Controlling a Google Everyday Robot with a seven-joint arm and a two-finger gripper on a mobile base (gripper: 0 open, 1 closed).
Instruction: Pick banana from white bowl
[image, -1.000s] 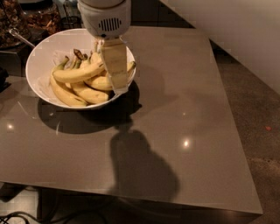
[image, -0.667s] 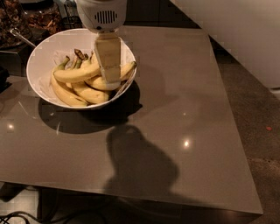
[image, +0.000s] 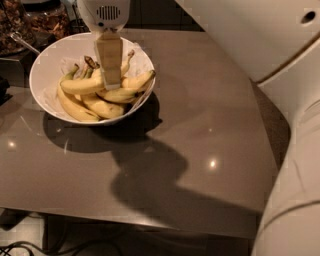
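The white bowl stands at the back left of the grey table and holds several yellow bananas. One banana with a long stem and a pale tip leans up toward the bowl's far right rim, partly hidden behind my gripper. Other bananas lie across the bowl's middle and along its front. My gripper hangs from its white wrist straight over the middle of the bowl, and its tip is still above the bananas. It does not touch any of them.
My white arm fills the right side of the view. Dark containers of snacks and a metal handle stand behind the bowl at the far left. The table's front edge runs along the bottom.
My gripper has moved left from the bowl's right side to over its middle. The bowl and the bananas have not moved.
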